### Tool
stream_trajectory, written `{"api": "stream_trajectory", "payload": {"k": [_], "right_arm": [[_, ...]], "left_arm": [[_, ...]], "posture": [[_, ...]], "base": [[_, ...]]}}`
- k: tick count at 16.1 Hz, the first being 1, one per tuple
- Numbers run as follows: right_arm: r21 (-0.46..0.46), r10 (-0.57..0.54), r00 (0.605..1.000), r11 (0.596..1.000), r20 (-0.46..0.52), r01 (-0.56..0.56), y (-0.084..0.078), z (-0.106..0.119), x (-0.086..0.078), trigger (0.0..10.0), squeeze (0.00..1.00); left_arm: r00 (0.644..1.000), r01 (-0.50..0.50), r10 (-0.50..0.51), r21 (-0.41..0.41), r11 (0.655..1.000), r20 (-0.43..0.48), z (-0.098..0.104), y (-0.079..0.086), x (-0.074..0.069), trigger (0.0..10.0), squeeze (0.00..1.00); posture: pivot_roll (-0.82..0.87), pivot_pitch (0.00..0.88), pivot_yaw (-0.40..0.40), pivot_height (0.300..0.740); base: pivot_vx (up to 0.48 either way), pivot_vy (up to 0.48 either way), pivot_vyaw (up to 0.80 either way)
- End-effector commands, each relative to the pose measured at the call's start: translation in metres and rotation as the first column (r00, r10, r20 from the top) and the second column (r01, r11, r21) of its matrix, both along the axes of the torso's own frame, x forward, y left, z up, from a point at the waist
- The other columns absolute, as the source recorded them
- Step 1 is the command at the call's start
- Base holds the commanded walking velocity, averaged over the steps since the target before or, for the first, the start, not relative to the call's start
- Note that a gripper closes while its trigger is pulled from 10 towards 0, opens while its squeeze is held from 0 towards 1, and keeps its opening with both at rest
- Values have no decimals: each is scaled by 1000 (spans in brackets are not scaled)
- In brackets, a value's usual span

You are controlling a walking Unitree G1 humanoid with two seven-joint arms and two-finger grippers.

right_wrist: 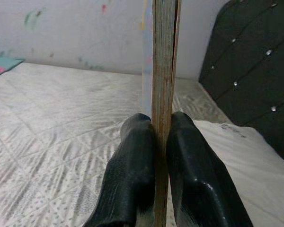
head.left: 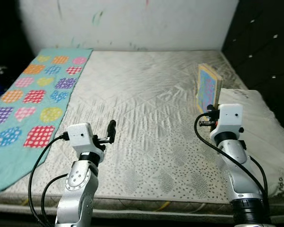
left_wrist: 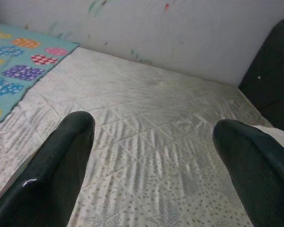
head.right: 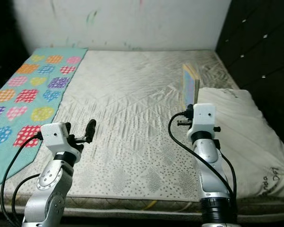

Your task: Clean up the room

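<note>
Two thin fingers (right_wrist: 132,165) of our right gripper (right_wrist: 160,124) pinch the upright book (head.left: 208,88); it could slip. Our left gripper (left_wrist: 154,156) hangs spread.

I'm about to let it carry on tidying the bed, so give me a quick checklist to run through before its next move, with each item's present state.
1. Right gripper clamped on the thin colourful picture book: ok, fingers pressed against both covers.
2. Book held upright, not sagging: ok, it stands on edge above the grey quilted mattress.
3. Left gripper free: ok, open, nothing between its fingers.
4. Path around the book: ok on the mattress side; the white pillow lies close on the robot's right.
5. Teal blanket with patterned hearts clear of both arms: ok.
6. Place to put the book: cannot tell.
</note>
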State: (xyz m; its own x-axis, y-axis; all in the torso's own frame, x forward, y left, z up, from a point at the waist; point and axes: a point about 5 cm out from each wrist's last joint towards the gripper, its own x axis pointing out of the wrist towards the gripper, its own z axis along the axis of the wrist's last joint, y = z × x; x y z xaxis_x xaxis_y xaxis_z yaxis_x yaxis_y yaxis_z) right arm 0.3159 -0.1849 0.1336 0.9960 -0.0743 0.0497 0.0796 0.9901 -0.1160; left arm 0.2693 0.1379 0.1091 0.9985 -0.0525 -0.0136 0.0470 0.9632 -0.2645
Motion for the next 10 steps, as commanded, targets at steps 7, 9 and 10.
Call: {"api": "stream_trajectory", "payload": {"k": [7, 9, 10], "right_arm": [[-1, 25, 999, 1000, 48, -25, 5, 12, 4, 10000, 0], [-2, 27, 998, 1000, 48, -27, 5, 12, 4, 10000, 0], [-1, 28, 999, 1000, 47, -28, 5, 12, 4, 10000, 0]], "left_arm": [[1000, -10, 9, 11, 1000, 9, 3, -1, -1, 10000, 0], [1000, -8, 8, 14, 1000, 10, 3, -1, -1, 10000, 0], [1000, -7, 7, 13, 1000, 9, 3, -1, -1, 10000, 0]], "posture": [[-39, 0, 32, 740], [-39, 0, 32, 740], [-39, 0, 32, 740]], "base": [[0, 42, -203], [0, 0, 0], [0, 0, 0]]}}
